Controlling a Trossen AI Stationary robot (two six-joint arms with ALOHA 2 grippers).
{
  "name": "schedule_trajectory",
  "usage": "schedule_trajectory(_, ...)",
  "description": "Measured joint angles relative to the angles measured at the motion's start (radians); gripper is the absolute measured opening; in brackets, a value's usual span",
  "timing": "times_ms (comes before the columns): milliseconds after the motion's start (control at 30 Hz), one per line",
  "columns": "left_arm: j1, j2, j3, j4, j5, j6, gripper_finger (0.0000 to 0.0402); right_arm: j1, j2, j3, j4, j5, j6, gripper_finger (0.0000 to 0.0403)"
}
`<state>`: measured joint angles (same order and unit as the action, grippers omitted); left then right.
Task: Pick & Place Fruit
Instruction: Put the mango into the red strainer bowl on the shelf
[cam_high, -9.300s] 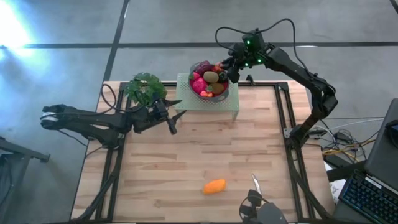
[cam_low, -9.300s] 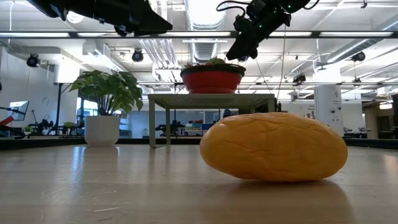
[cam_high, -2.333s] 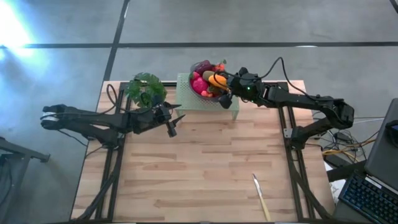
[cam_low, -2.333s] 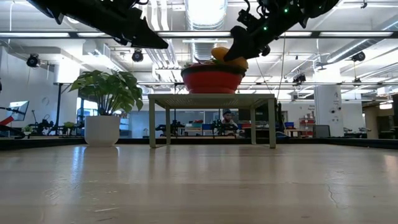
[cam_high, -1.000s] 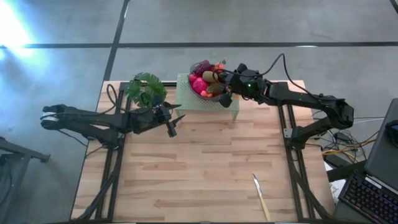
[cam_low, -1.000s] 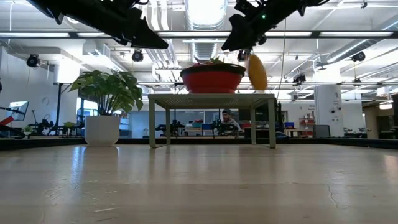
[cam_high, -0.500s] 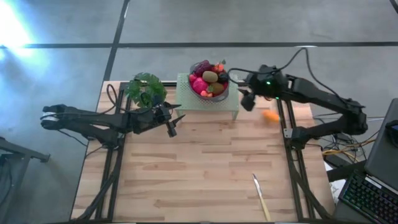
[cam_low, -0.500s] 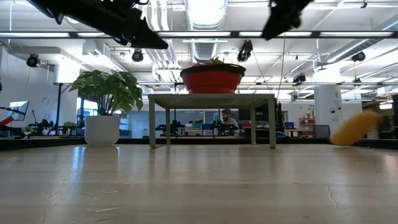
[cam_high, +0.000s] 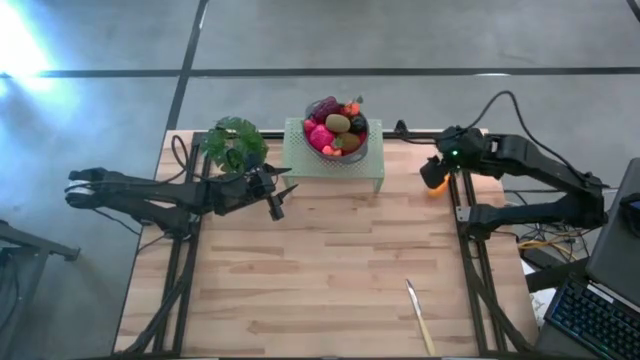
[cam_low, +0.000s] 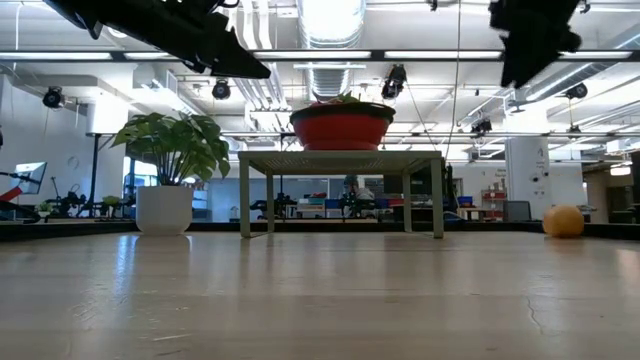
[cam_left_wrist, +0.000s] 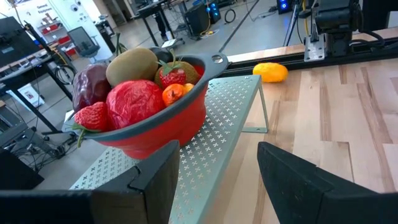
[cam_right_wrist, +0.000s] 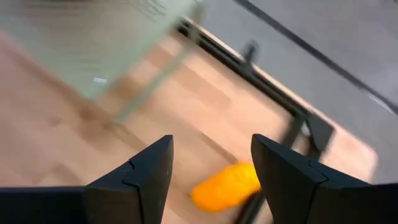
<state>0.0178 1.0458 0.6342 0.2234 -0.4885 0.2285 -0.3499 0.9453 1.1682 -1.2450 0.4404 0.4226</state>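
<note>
A slim pale utensil lies on the near part of the wooden table, unmoved; farther in, the left gripper hovers where it was, fingers spread and empty, beside the potted plant. The orange oval fruit, which slipped from the bowl's rim a second ago and rolled right, now rests at the table's right edge against the frame; the right gripper has followed and hangs just above it, fingers apart, holding nothing. The red bowl of mixed fruit sits on the perforated green stand; beyond, a bright workshop with ceiling lights.
</note>
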Motion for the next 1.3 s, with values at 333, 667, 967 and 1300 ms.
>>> schedule_trajectory(333,0.0,0.0,0.0,-0.001,0.0,0.0,0.0222,-0.002,0.058,-0.143,-0.066,0.033,0.303,0.0244)
schedule_trajectory(667,0.0,0.0,0.0,-0.001,0.0,0.0,0.0222,-0.016,0.078,-0.241,-0.076,0.089,0.644,0.031)
schedule_trajectory(967,0.0,0.0,0.0,-0.001,0.0,0.0,0.0222,-0.075,0.103,-0.357,-0.041,0.107,0.838,0.035)
schedule_trajectory(1300,0.0,0.0,0.0,-0.001,0.0,0.0,0.0222,-0.146,0.164,-0.457,0.149,0.091,0.828,0.0337)
